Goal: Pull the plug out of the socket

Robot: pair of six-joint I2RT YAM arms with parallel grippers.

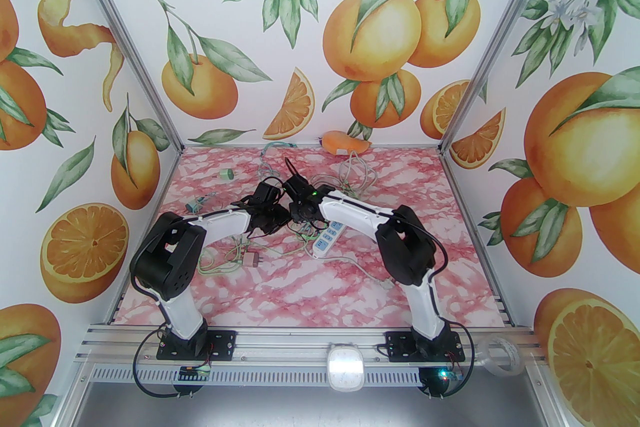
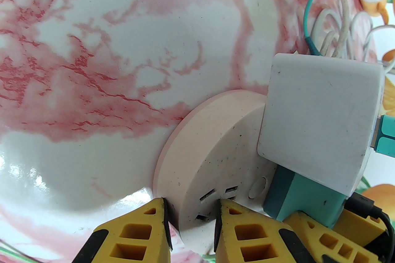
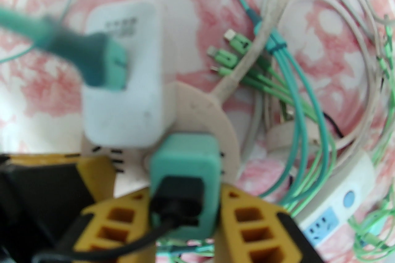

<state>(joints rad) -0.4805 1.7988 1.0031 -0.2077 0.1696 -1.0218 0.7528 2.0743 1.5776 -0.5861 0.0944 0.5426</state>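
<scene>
The left gripper [image 2: 192, 203] is closed on the round pink socket [image 2: 209, 147], its yellow tips pinching the near rim with one pad under the edge and one on the face beside the small slots. The socket lies just past those tips, resting on the pink marbled bench [image 2: 123, 39]. To the right of the left gripper, a white adapter [image 2: 318, 120] sits plugged into the socket's face, and below that adapter is the teal plug [image 3: 185, 163], seated in the socket with a black lead [image 3: 176, 209] running out of its back.

The right gripper [image 3: 184, 191] is clamped on that teal plug, one finger on each flank (a narrow hold, close to the plug's rear end).

I think the weak point is the left hold. It covers only a sliver of rim, so a hard pull could drag the socket along with the plug or twist it out of the pinch. A pull at an angle could jam the pins rather than free them. The right fingers could also slide off the smooth teal sides. Beyond the right gripper, loose cables [image 3: 296, 107] and a white power strip [image 3: 336, 209] lie close enough to snag.
</scene>
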